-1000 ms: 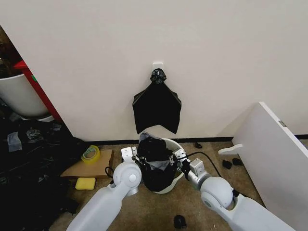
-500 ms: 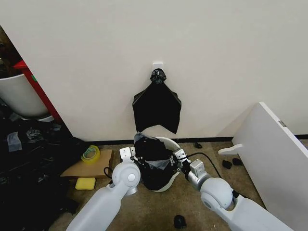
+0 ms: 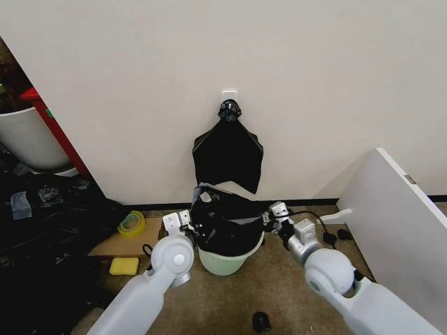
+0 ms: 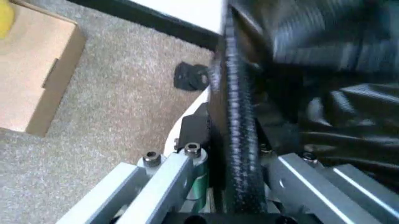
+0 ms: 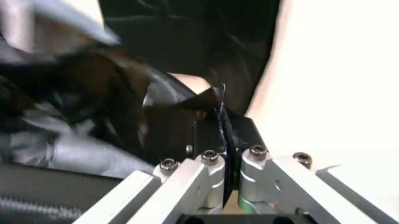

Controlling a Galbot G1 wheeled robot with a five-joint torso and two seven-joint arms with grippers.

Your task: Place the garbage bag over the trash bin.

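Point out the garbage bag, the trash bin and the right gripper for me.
garbage bag (image 3: 225, 225): head view, the crinkled black plastic stretched across the bin's mouth.
trash bin (image 3: 225, 261): head view, the pale outer wall below the bag.
right gripper (image 3: 269, 218): head view, the fingertips shut on the bag's edge.

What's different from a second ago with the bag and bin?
Both end effectors, left and right, have spread apart and moved toward the wall, the right still clamped on the garbage bag and the left now clamped on it too. The bag is now stretched wide across the trash bin, which sits upright with its front wall exposed; earlier it looked tipped toward the robot. The hanging bunch of black bags has not moved.
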